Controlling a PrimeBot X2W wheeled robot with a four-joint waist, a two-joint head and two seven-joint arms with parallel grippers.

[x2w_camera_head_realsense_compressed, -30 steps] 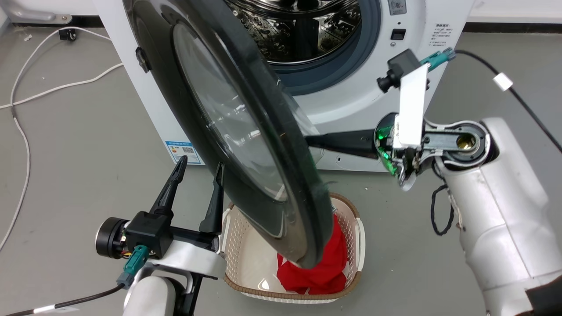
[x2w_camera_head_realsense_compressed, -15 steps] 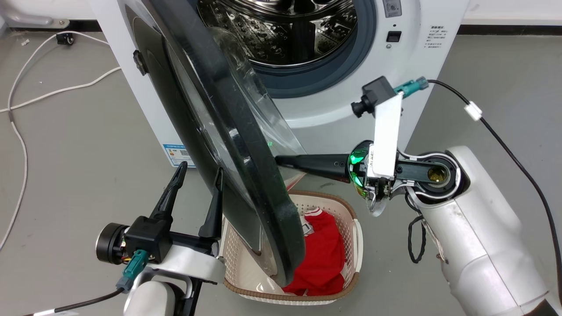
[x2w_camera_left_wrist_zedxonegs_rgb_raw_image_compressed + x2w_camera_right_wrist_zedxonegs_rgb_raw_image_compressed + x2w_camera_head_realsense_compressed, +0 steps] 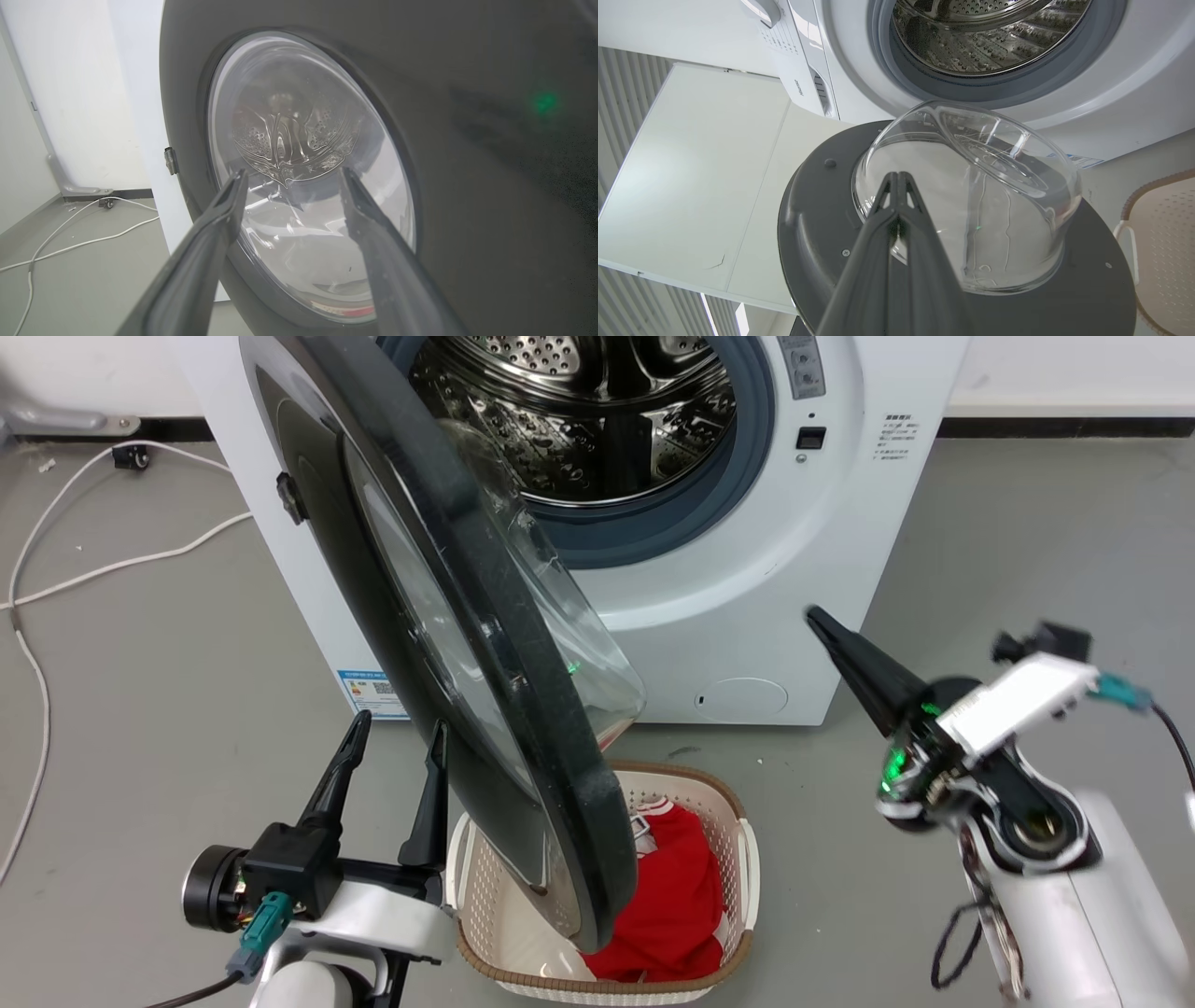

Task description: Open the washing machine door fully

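Note:
The washing machine (image 3: 747, 616) is a white front-loader with its steel drum (image 3: 597, 420) exposed. Its door (image 3: 569, 803), a black disc with a clear glass bowl (image 3: 588, 653), stands swung out, edge-on in the head view. My left gripper (image 3: 397, 728) is open just left of the door's outer face, not touching it; in the left wrist view this gripper (image 3: 292, 173) points at the door (image 3: 467, 186). My right gripper (image 3: 814, 616) is shut and empty, well right of the door. In the right wrist view it (image 3: 899, 176) points at the door's inner side (image 3: 822, 224).
A white laundry basket (image 3: 752, 859) with a red garment (image 3: 681, 896) sits on the floor under the door's lower edge. A white cable (image 3: 121, 565) runs over the grey floor left of the machine. The basket's rim (image 3: 1148, 191) shows in the right wrist view.
My right gripper has drawn back from behind the door to the right, its fingers now pointing up-left. The door has swung further from the drum opening. The head camera has shifted.

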